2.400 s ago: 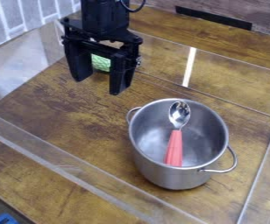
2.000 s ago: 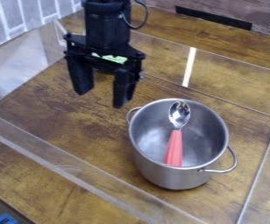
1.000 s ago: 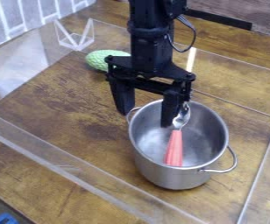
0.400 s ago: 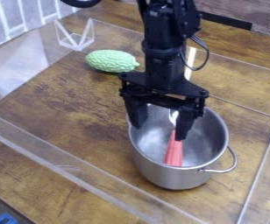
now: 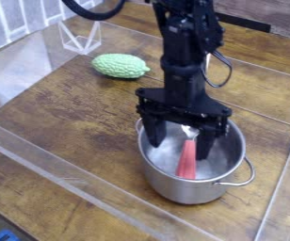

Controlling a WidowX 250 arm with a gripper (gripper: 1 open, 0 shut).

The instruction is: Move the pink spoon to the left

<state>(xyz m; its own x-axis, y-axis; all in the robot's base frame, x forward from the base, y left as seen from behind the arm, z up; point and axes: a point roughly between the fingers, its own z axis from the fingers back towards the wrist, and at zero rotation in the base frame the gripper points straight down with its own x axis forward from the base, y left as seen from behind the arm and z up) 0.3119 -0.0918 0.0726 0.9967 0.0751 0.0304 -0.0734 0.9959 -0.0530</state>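
The pink spoon (image 5: 188, 158) lies inside the steel pot (image 5: 163, 179), its reddish-pink handle pointing toward the near rim; its bowl end is mostly hidden behind the gripper. My black gripper (image 5: 182, 138) hangs straight down over the pot and is open, with one finger at the pot's left wall and the other (image 5: 209, 141) to the right of the handle. Nothing is held between the fingers.
A bumpy green vegetable (image 5: 120, 65) lies on the wooden table at the back left. Clear acrylic walls (image 5: 35, 132) border the table, and a clear triangular stand (image 5: 74, 40) is at the back left. The pot has a side handle (image 5: 247, 175) at the right.
The gripper travelled from the back left to above the pot and came down into its mouth, staying open. It uncovered the green vegetable. The spoon and pot have not moved.
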